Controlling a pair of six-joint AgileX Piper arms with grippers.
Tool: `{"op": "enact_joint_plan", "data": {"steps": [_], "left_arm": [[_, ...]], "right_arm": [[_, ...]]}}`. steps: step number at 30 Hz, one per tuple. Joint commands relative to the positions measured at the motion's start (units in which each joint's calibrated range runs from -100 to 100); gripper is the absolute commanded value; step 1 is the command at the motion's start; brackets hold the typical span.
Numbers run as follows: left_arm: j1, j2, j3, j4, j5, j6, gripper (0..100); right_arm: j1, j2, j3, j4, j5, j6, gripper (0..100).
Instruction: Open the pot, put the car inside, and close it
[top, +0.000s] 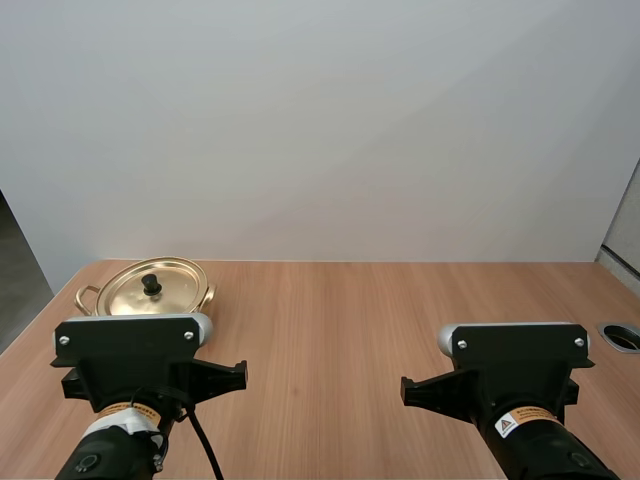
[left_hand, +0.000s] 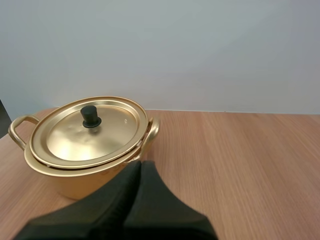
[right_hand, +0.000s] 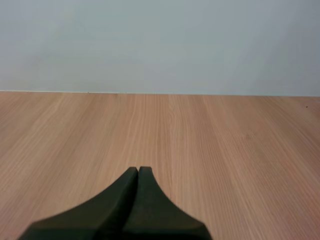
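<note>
A gold pot (top: 150, 290) stands at the table's back left with its lid on, a black knob (top: 152, 284) in the lid's middle. My left arm (top: 135, 370) sits just in front of it. Seen from the left wrist, my left gripper (left_hand: 140, 165) is shut on nothing, its tips close to the pot (left_hand: 75, 182) at its near right side, level with the rim below the lid (left_hand: 90, 137). My right gripper (right_hand: 138, 171) is shut on nothing, low over bare wood, with my right arm (top: 515, 375) at the front right.
The wooden table (top: 350, 320) runs back to a plain white wall. A round cable hole (top: 622, 337) sits at the table's right edge. The pot has two loop handles, one (left_hand: 17, 132) on its far left side.
</note>
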Motion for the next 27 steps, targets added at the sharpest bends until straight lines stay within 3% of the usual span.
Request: {"op": "enact_joint_plan", "data": {"steps": [1,18,23,27], "left_arm": [[0.02,0.07,0.0,-0.05,-0.04,-0.02,0],[0.02,0.07,0.0,-0.05,-0.04,-0.02,0],[0.02,0.07,0.0,-0.05,-0.04,-0.02,0],[0.02,0.07,0.0,-0.05,-0.04,-0.02,0]], "right_arm": [[0.02,0.0,0.0,-0.03,-0.08,0.41,0],[0.02,0.0,0.0,-0.42,-0.25,1.58,0],[0.02,0.0,0.0,-6.85,-0.42,8.82,0],[0.02,0.0,0.0,-8.11,-0.58,9.71,0]]}}
